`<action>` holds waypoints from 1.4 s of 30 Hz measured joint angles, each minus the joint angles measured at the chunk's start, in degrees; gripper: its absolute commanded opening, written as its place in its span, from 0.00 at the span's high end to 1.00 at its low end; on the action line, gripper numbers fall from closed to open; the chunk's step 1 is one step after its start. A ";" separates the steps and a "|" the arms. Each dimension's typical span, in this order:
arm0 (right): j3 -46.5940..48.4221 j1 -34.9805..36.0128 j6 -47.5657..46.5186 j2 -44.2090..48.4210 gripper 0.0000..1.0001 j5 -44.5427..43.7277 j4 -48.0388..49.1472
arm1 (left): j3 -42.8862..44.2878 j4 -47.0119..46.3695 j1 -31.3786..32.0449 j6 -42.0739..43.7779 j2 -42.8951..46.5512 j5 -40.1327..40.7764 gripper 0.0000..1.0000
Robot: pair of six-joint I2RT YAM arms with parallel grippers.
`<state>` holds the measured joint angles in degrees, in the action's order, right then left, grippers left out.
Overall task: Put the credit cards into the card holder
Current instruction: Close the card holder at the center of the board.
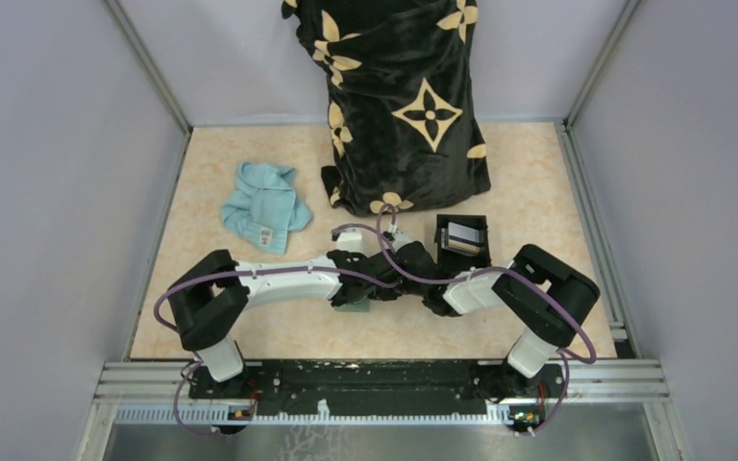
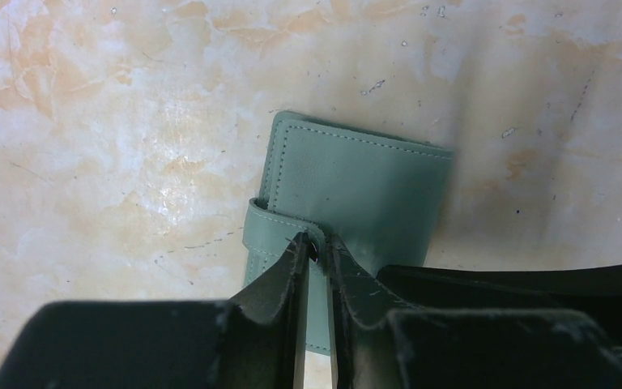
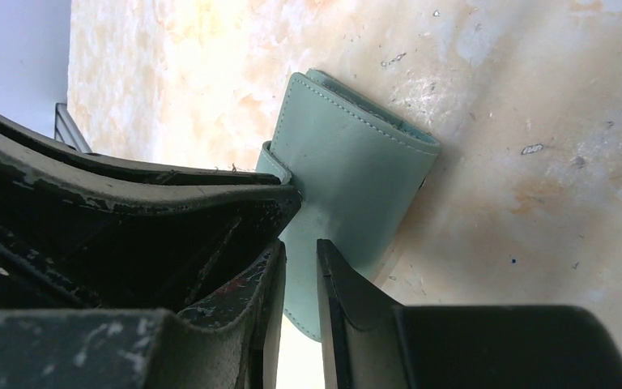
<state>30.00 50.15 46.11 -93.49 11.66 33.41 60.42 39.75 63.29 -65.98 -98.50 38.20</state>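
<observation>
Mid-table, left pincer (image 2: 317, 247) apparently pinching card holder (image 2: 364, 186) strap, right pincer (image 3: 300, 253) slightly parted, black box (image 1: 442, 240) behind.

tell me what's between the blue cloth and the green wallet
Top view: bare table next to the cloth, then the left arm crossing above it just before the wallet.
</observation>
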 measured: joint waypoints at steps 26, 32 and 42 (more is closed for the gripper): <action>-3.08 -0.44 -0.76 5.03 0.86 -4.55 -3.58 | 0.81 0.59 0.50 -0.87 -0.59 -0.11 0.82; -3.13 -0.92 -1.09 5.35 0.88 -5.14 -4.39 | 0.81 0.59 0.61 -0.94 -0.59 -0.09 0.82; -3.13 -0.94 -1.11 4.52 0.89 -4.87 -4.28 | 0.92 0.63 0.61 -0.96 -0.74 -0.09 0.82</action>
<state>26.87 49.21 44.99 -88.97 6.79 29.12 61.34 40.38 63.90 -66.94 -99.24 38.11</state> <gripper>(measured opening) 0.114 0.184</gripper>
